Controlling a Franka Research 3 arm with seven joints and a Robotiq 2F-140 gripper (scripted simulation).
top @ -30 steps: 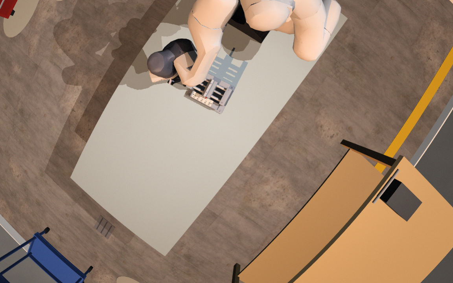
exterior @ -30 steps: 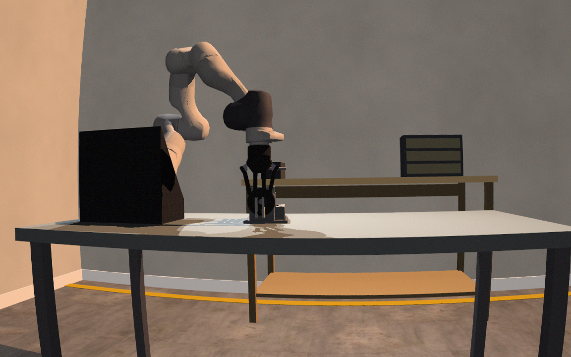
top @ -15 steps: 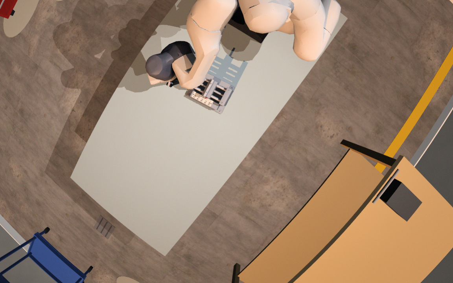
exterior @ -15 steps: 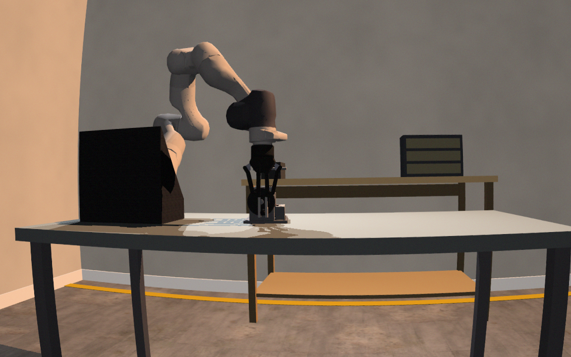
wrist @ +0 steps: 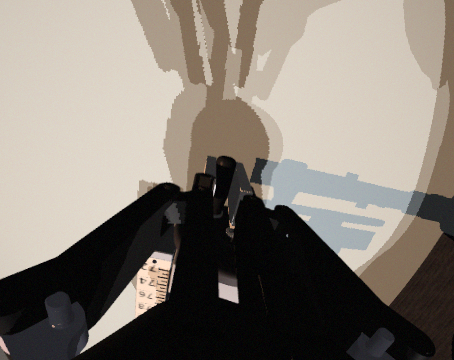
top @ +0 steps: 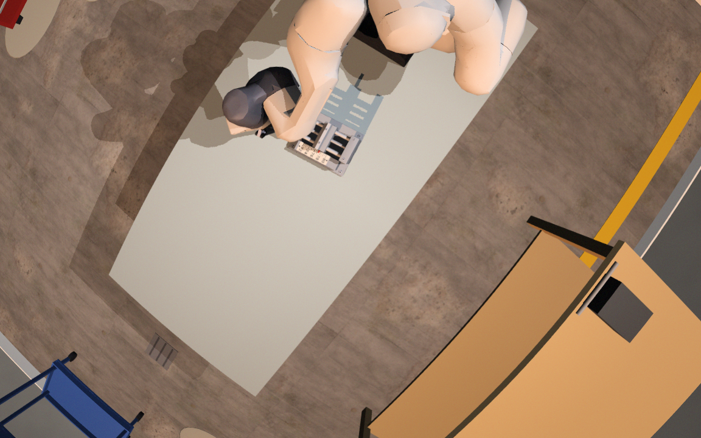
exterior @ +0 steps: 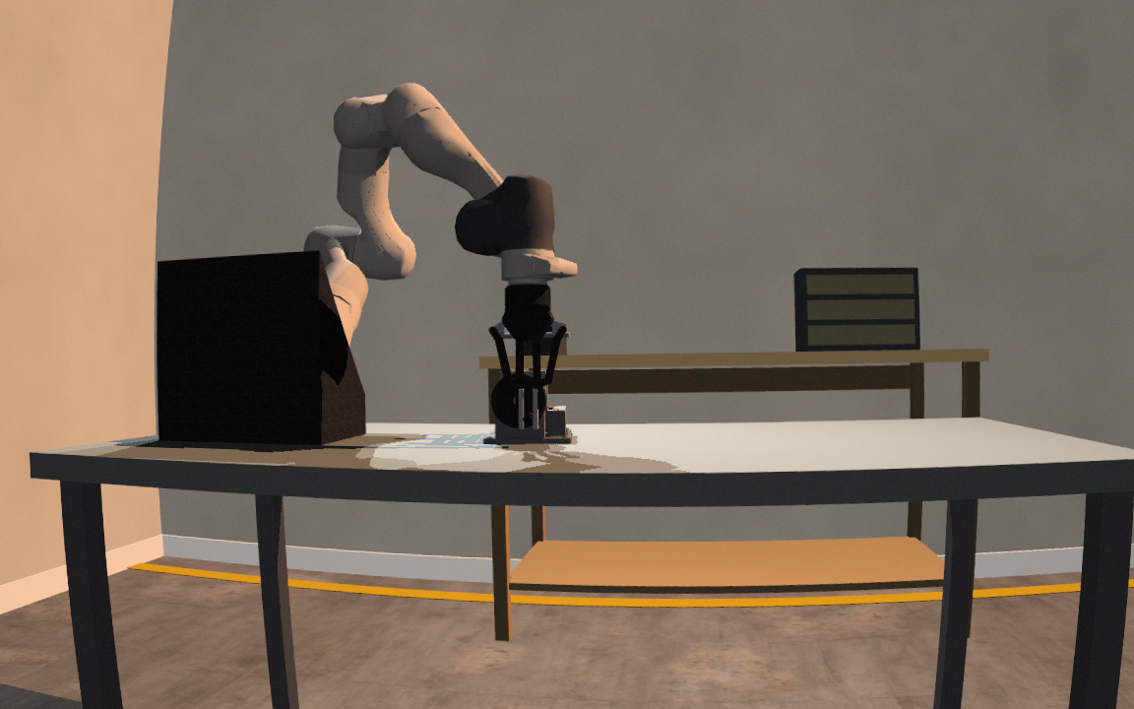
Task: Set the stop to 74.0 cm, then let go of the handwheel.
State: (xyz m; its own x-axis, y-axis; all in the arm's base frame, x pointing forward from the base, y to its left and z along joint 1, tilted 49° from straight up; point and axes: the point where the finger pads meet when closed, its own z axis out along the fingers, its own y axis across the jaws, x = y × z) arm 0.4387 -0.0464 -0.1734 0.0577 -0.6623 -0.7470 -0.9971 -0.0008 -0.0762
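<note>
The stop fixture has a grey frame with rods and a light sliding stop block (top: 325, 137). A cream scale (top: 313, 154) (wrist: 149, 285) runs along one side; 74 and 76 are readable in the wrist view. A small red mark shows by the scale in the top view, its reading too small to tell. The dark handwheel (exterior: 504, 403) stands upright at the fixture's end. My gripper (exterior: 528, 413) (wrist: 221, 173) points down in front of the wheel, shut on its black handle (wrist: 225, 167). In the wrist view the fingers hide most of the wheel and the stop.
The fixture stands on a pale table (top: 244, 234) (exterior: 861, 445). A large black box (exterior: 236, 353) stands at the table's left in the exterior view. A wooden bench (top: 576, 381) (exterior: 685, 359) with a drawer unit (exterior: 861, 308) is behind. A blue cart (top: 83, 395) stands off the table.
</note>
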